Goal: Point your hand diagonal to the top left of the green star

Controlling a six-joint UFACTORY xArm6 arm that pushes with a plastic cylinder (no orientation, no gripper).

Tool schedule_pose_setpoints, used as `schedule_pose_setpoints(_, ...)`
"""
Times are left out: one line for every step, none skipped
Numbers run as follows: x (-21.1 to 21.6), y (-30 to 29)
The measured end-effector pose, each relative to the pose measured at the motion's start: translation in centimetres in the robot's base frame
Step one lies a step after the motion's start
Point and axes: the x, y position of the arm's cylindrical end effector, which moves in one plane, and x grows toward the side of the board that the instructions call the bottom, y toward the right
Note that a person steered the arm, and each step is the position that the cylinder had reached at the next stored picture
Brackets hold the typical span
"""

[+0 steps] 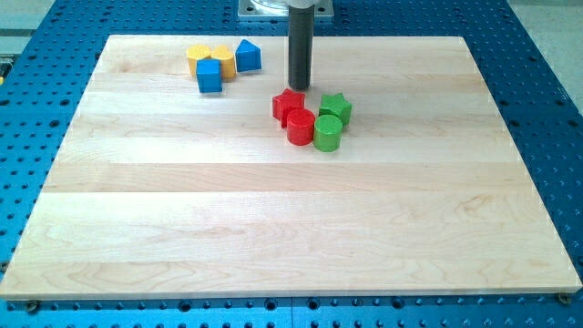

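The green star [335, 107] lies on the wooden board right of centre near the view's top. A green cylinder [328, 132] sits just below it. A red star [288, 104] lies to its left, with a red cylinder [301, 127] below that. All of these blocks sit packed together. My tip [300, 87] is the lower end of the dark upright rod. It stands just above the red star and up-left of the green star, a short gap away from both.
A second cluster sits at the view's top left: a yellow block [198, 56], a yellow cylinder [222, 59], a blue cube [209, 76] and a blue house-shaped block [248, 56]. The wooden board [273, 219] rests on a blue perforated table [547, 55].
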Motion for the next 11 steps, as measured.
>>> schedule_pose_setpoints(-0.2,0.1)
schedule_pose_setpoints(-1.3,0.0)
schedule_pose_setpoints(-0.5,-3.2)
schedule_pose_setpoints(0.8,-4.0)
schedule_pose_setpoints(0.9,-3.0)
schedule_pose_setpoints(0.9,-4.2)
schedule_pose_setpoints(-0.1,-2.0)
schedule_pose_setpoints(-1.3,-1.2)
schedule_pose_setpoints(-1.7,-1.1)
schedule_pose_setpoints(-1.6,-1.4)
schedule_pose_setpoints(-2.5,-1.8)
